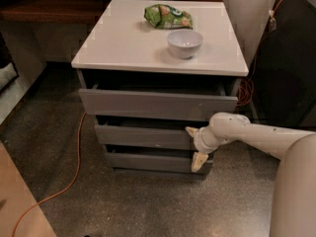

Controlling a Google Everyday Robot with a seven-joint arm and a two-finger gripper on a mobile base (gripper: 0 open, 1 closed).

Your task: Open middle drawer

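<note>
The middle drawer (143, 136) is the second grey front of the white-topped cabinet (123, 48). It stands slightly out, with a dark gap above it. My gripper (195, 146) is at the right end of this drawer front. It is open, with one pale finger at the drawer's upper edge and the other hanging lower, over the lowest drawer (148, 161). The taller uppermost drawer (158, 104) is pulled out a little above them.
A white bowl (184, 42) and a green snack bag (168, 16) sit on the cabinet top. An orange cable (74, 177) runs over the speckled floor at the left. A dark cabinet (286, 68) stands at the right, and a wooden shelf (44, 9) at the back left.
</note>
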